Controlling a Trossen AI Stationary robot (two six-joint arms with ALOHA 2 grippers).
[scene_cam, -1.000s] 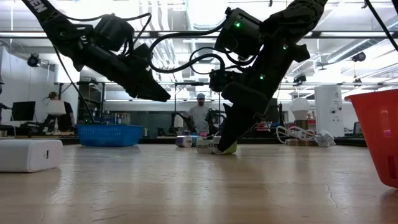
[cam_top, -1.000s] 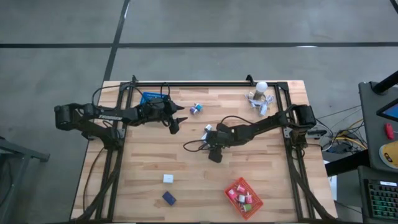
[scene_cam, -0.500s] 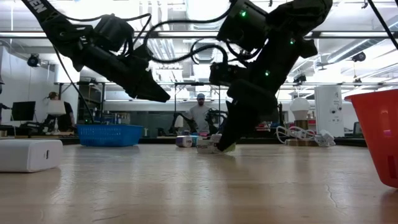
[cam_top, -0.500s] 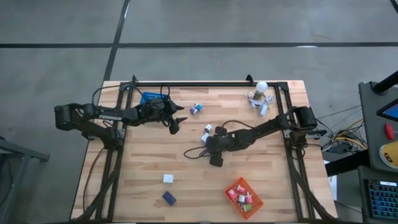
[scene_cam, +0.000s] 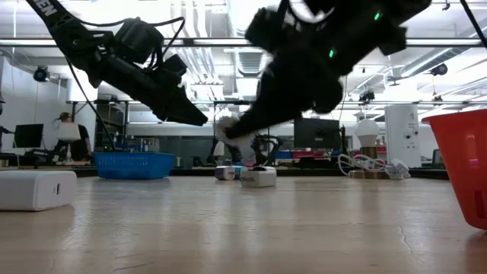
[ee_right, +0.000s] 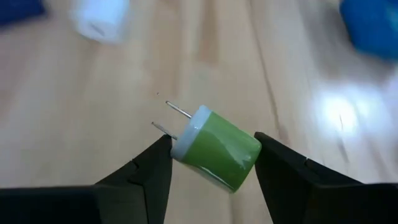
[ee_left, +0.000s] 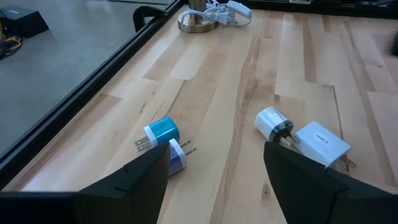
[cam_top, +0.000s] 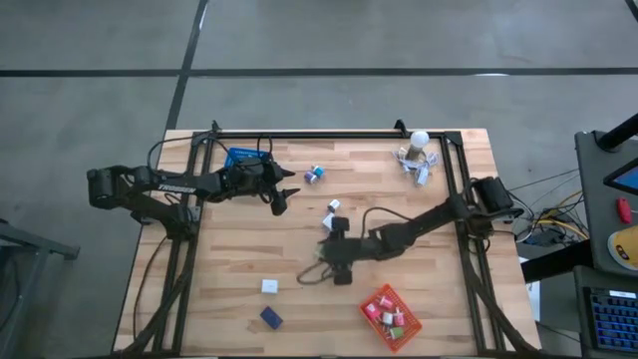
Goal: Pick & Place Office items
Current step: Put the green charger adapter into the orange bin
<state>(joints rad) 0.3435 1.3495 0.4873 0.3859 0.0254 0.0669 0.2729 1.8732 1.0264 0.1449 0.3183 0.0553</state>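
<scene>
Over the far-left part of the table (cam_top: 239, 239) hangs the left tool (cam_top: 280, 198), empty, fingers well apart, beside the blue basket (cam_top: 240, 158); arm stretched flat from the left edge, tool tipped down and forward. Its wrist view looks at a teal plug (ee_left: 163, 131) touching a blue-and-white plug (ee_left: 176, 155), plus a white round plug (ee_left: 271, 122) against a white box charger (ee_left: 322, 140).

Near-left on the table: a white block (cam_top: 269, 286) and a dark blue block (cam_top: 270, 317), both loose.

Centre: the right tool (cam_top: 335, 253), raised off the table, clamps a green plug (ee_right: 217, 149) across its round body, prongs sticking out sideways. Arm reaches long and low from the right edge, elbow extended, blurred in the low view.

Judgement: plug is light, rigid plastic, smooth, may twist between the pads; grip on the body is right, avoid the thin prongs.

Near-right: orange basket (cam_top: 370, 302) with pink, red and green items inside, likely drop spot. Far-right: lamp with a white bulb and cord.
</scene>
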